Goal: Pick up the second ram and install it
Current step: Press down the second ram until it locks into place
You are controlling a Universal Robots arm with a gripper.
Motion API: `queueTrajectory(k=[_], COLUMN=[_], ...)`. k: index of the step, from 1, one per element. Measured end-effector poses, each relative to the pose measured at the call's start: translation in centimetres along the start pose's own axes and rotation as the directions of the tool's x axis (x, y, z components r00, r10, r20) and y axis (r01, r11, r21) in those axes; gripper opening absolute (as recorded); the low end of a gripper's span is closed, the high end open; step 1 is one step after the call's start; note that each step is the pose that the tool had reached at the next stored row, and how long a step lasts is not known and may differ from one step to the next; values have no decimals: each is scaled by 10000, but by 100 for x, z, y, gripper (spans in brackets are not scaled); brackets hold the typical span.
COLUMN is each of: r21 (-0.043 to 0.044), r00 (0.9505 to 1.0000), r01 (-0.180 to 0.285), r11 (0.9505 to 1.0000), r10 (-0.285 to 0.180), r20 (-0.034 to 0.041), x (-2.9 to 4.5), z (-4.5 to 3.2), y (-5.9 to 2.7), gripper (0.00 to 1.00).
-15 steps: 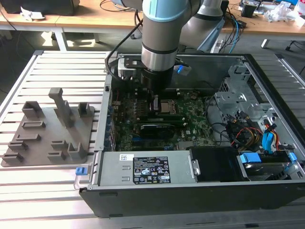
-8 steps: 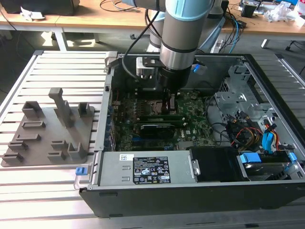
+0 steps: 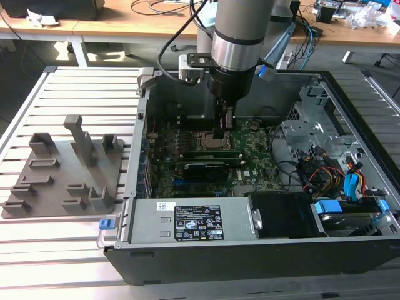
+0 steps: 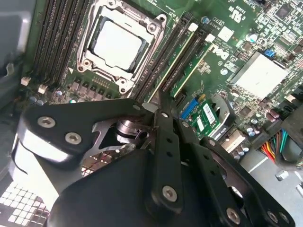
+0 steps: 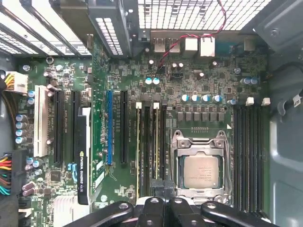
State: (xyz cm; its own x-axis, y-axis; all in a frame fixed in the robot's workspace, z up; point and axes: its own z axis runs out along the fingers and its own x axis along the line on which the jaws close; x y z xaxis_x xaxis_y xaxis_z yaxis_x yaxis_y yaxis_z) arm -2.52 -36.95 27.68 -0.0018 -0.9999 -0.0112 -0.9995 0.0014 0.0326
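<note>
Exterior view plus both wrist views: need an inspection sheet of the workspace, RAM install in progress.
Surface: slatted metal table, carrying the open computer case.
Job's things: second ram upright in the second slot from the processor socket; another RAM stick stands two slots further out.
Clutter: grey holder tray on the table, at the exterior view's left of the case.
Grippers: gripper inside the case, low over one end of the second ram.
Cables: coloured wire bundle in the case at the exterior view's right; loose cables on the desk behind.
Surroundings: wooden desk behind the table.
</note>
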Motion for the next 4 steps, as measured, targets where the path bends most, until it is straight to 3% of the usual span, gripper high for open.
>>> queueTrajectory(k=[4], r21=[0], r00=[10000], r01=[0], r11=[10000], r10=[0], r20=[0], x=[0], z=[-2], y=[0], gripper=[11])
